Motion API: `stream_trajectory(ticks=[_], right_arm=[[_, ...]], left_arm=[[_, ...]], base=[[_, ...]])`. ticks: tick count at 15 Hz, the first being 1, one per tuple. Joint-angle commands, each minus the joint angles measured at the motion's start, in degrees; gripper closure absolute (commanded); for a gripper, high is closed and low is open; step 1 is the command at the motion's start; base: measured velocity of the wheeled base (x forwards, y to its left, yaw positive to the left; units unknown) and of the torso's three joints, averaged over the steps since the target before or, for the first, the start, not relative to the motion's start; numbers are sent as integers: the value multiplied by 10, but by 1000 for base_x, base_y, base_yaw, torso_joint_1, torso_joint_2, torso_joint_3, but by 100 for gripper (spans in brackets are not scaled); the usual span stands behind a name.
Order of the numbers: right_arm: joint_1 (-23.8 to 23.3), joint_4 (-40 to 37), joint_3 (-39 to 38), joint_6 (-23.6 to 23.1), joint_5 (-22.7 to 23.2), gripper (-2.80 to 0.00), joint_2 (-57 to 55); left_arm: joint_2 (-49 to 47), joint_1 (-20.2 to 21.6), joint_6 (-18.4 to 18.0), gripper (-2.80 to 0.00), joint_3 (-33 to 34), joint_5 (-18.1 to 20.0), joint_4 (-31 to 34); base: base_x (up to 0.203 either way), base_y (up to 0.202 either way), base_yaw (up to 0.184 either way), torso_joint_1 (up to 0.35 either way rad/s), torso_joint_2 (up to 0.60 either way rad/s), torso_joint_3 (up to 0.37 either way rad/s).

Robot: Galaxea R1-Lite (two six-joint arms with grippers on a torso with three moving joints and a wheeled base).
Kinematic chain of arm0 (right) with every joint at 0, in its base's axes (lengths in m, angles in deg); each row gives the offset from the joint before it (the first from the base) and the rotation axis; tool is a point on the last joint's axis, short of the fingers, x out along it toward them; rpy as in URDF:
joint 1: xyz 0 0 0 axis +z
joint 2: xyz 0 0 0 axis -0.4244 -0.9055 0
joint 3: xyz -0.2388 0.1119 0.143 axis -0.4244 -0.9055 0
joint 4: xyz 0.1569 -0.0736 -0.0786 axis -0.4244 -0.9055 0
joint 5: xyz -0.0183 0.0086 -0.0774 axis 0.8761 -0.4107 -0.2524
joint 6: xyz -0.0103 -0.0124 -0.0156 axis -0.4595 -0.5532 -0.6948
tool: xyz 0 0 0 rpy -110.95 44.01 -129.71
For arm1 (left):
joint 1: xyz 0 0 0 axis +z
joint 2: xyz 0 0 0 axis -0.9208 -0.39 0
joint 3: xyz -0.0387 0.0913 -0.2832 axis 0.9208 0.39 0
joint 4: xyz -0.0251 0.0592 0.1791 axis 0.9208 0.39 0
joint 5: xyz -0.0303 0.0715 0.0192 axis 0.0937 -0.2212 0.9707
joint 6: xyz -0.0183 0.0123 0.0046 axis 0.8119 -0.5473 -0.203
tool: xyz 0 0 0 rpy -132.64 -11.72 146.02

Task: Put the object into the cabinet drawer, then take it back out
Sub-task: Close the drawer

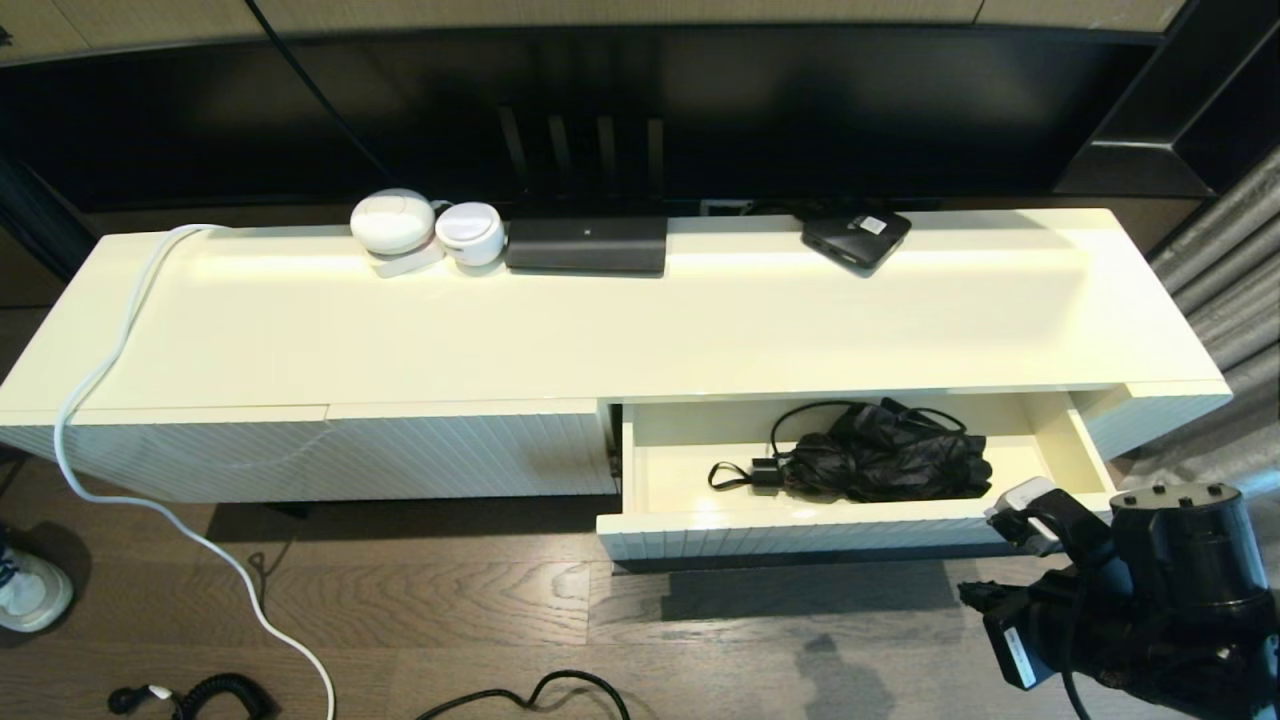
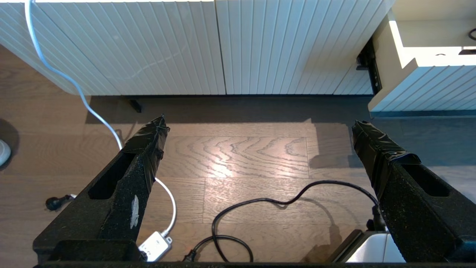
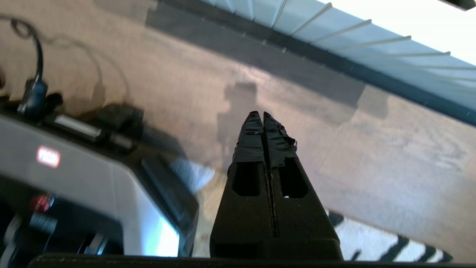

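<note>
Right pincer [image 3: 263, 116] hangs over the wooden floor [image 3: 364, 156] with its two taped fingers pressed together and nothing between them; in the head view its arm sits at about 4 o'clock, just beside the front right corner of the cabinet drawer [image 1: 800, 535]. That drawer is pulled out from the low white cabinet [image 1: 620, 320], and a folded black umbrella [image 1: 885, 455] with a black strap lies inside on the cream bottom, toward the right half. Left pincer [image 2: 260, 124] hovers above the floor with its fingers spread wide apart, facing the closed ribbed front [image 2: 186, 44], and holds nothing. A white cable [image 1: 110, 400] trails off the cabinet top at 9 o'clock down to the floor.
</note>
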Motion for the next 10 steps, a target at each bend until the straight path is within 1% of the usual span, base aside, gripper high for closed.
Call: stream_trajectory(ticks=[1,3,7,10], right_arm=[[0,45,-17,-1,-2,0,-28],[-4,58,-20,-1,-2,0,-35],[-15,135,-41,-1,-3,0,-56],[-26,156,-44,0,-2,0,-72]], left_arm=[[0,0,0,-280,0,0,0],[0,0,0,-280,0,0,0],[0,0,0,-280,0,0,0],[0,0,0,-280,0,0,0]], base=[[0,0,0,0,0,0],[0,0,0,0,0,0],[0,0,0,0,0,0],[0,0,0,0,0,0]])
